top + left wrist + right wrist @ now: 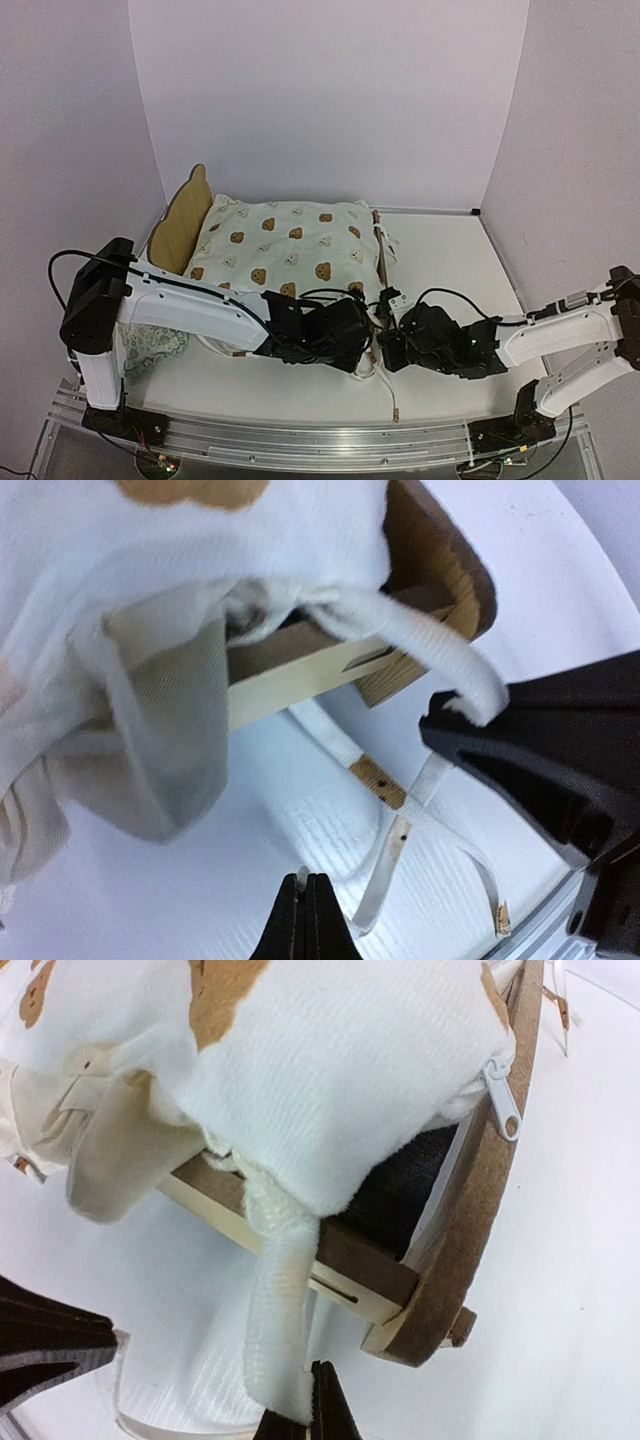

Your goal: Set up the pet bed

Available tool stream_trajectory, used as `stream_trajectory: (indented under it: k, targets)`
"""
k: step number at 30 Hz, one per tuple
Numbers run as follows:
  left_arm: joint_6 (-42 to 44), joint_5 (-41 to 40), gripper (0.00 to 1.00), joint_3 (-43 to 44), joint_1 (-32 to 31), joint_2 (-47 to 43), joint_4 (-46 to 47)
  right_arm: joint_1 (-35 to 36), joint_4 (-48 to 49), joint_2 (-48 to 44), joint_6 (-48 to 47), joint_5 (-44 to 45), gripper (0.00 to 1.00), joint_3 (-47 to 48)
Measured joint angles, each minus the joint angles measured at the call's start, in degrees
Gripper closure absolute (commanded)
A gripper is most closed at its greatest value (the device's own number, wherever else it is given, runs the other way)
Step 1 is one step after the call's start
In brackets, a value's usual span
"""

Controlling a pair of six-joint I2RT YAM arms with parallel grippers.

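Nearest the top camera, both arms reach inward from their bases and meet low over the middle of the table (450, 270), forearms almost level. The left gripper (368, 345) and right gripper (390, 350) sit nose to nose just off the near foot corner of the pet bed (183, 225). The bed lies in the far left part of the table with its long axis parallel to the near edge. Its rounded headboard points at the left edge and its low footboard at the right. A cream bear-print cover (280, 245) hides most of the frame. A pale pillow (150, 350) lies at the near left corner under the left arm.

From the left wrist, the left gripper (305, 915) has its jaws pressed together with the end of a thin white ribbon tie between them, above thin ribbon ties (385, 845) on the table. The bed's pale side rail (300, 675) shows under the bunched cover. A fleecy tie (440, 645) arches from the cover to the tip of the right gripper (470, 715).

From the right wrist, the right gripper (315, 1405) is closed, and the fleecy tie (275, 1310) seems pinched there, though the frame edge crops the tips. The plywood footboard (470, 1230) curves around the dark grey base (400, 1190), and a zipper pull (503, 1110) hangs against it.
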Motion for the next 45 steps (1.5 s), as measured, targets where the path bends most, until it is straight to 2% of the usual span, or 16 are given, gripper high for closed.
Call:
stream_trajectory:
  k: [16, 30, 37, 45]
  targets:
    - [6.8, 9.5, 1.00, 2.3, 4.4, 3.2, 13.1, -0.2, 0.0, -5.3, -0.4, -5.9, 1.00, -1.9]
    - [10.7, 15.6, 1.00, -7.6, 8.4, 3.3, 31.3, 0.0, -0.2, -6.4, -1.7, -13.2, 1.00, -1.9]
    - [12.4, 20.8, 1.00, -11.1, 9.9, 3.3, 39.8, 0.0, -2.4, -4.9, -2.0, -16.8, 0.88, 0.0]
    - [13.7, 24.6, 1.00, -12.1, 10.2, 3.5, 45.5, 0.0, -8.4, -4.1, -3.5, -18.0, 0.67, 3.4]
